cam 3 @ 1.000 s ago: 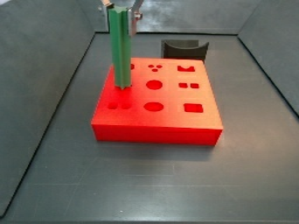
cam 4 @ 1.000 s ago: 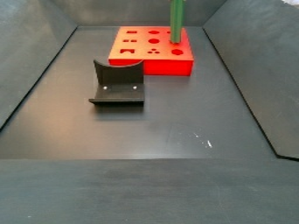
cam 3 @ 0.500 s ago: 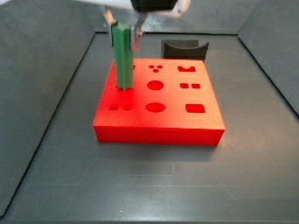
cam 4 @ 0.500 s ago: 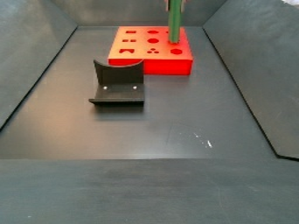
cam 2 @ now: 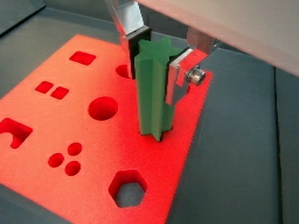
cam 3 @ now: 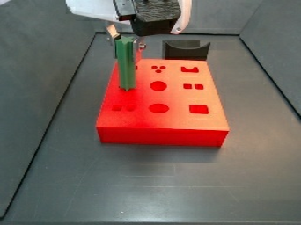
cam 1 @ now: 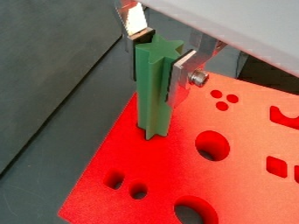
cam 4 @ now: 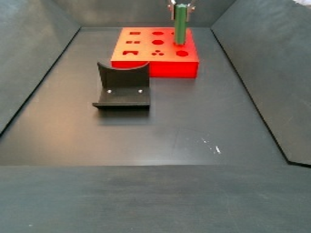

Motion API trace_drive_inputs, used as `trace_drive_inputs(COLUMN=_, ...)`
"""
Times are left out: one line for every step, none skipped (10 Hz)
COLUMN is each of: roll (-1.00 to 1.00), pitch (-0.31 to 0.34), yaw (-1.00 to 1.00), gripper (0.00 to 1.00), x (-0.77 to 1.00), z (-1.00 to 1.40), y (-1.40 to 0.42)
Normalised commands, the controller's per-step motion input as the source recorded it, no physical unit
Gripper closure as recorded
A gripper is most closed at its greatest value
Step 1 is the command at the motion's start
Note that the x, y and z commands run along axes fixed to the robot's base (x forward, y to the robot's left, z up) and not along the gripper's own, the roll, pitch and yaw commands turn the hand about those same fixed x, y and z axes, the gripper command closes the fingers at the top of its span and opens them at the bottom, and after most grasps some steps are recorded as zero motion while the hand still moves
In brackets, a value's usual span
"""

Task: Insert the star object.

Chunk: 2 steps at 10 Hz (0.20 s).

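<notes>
Insertion step: my gripper point(cam 1: 162, 54) clamps the star object point(cam 1: 152, 92) upright, its tip entering the red block point(cam 1: 251, 188); next I judge a straight downward press.

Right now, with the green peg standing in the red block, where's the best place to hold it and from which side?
Grip the green peg near its top, coming straight down from above. It stands upright with its lower end in the red block, so only the upper part is free. The gripper holds it that way already, one finger on each opposite side.
</notes>
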Motion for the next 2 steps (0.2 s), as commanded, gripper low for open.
trace_drive_inputs(roll=0.09, pitch=-0.024, yaw=-0.15, gripper=1.0, x=0.0, z=-0.45, y=0.0)
trace_drive_inputs(roll=0.0, pitch=0.0, yaw=0.0, gripper=1.0, x=0.0, z=0.0, y=0.0)
